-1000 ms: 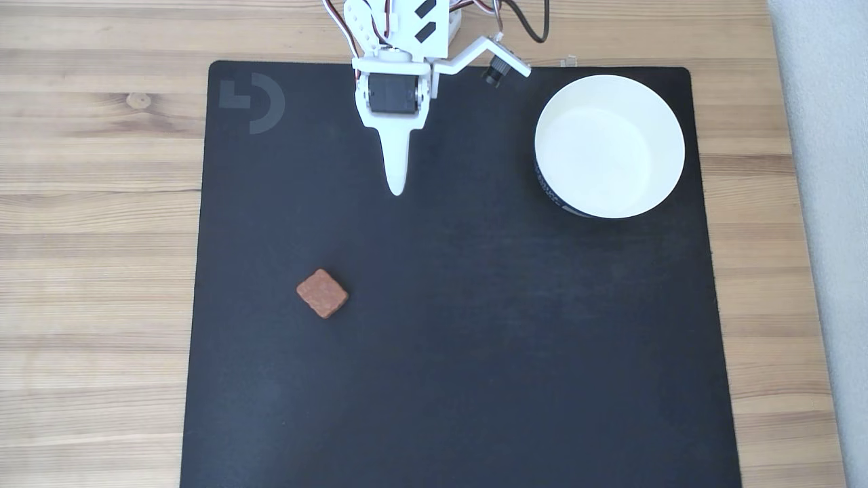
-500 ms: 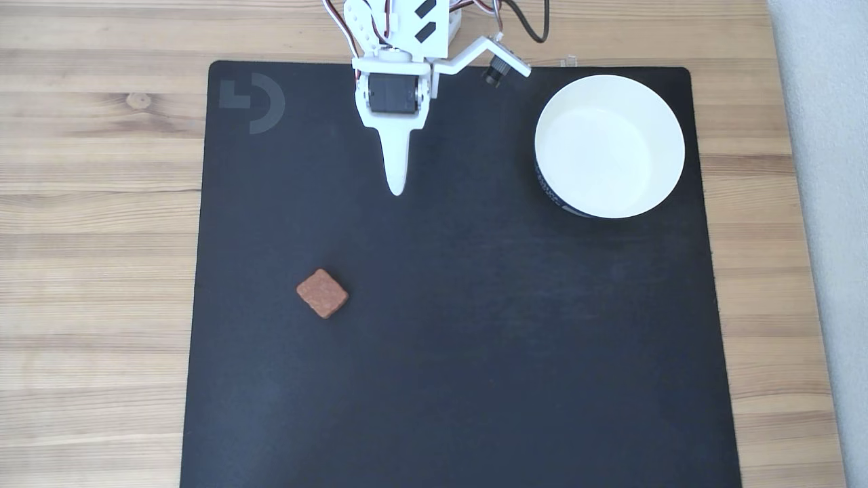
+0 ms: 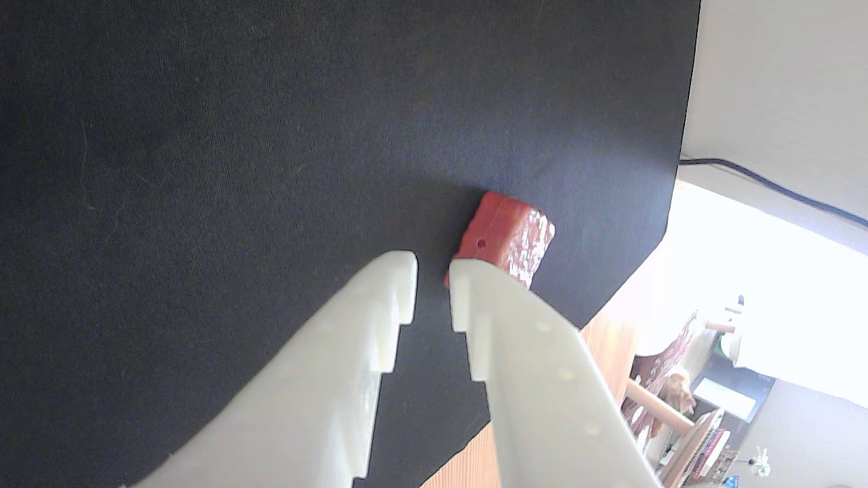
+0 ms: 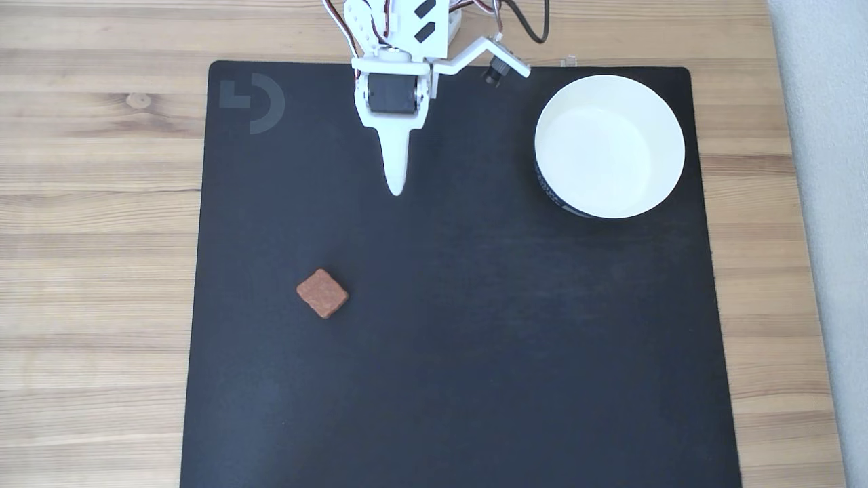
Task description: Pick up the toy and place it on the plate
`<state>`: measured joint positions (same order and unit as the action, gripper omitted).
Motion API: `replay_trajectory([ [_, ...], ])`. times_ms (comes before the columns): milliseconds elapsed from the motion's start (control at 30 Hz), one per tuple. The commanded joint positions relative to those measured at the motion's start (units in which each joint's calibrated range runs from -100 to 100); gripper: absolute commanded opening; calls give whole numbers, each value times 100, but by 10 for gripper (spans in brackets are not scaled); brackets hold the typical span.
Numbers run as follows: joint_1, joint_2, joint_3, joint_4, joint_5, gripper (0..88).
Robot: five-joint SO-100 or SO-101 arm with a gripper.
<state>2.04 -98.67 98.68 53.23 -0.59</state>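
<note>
The toy (image 4: 323, 293), a small reddish-brown square with a textured top, lies flat on the black mat left of centre in the fixed view. The plate (image 4: 610, 146), a round white dish with a dark outer band, stands empty at the mat's far right corner. My white gripper (image 4: 395, 190) hangs near the mat's far edge, well away from the toy and left of the plate. In the wrist view the gripper (image 3: 434, 285) is shut, with only a narrow slit between its tips and nothing in it. The toy (image 3: 508, 237) shows beyond the right fingertip.
The black mat (image 4: 475, 339) covers most of the wooden table (image 4: 95, 271); a grey logo (image 4: 252, 102) marks its far left corner. A camera bracket (image 4: 498, 64) sticks out of the arm toward the plate. A grey strip (image 4: 827, 203) runs along the table's right side.
</note>
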Motion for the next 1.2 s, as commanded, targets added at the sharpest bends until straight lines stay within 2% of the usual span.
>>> replay_trajectory([
  [0, 43, -50, 60, 37, 7, 26],
  [1167, 51, -50, 69, 37, 7, 25],
])
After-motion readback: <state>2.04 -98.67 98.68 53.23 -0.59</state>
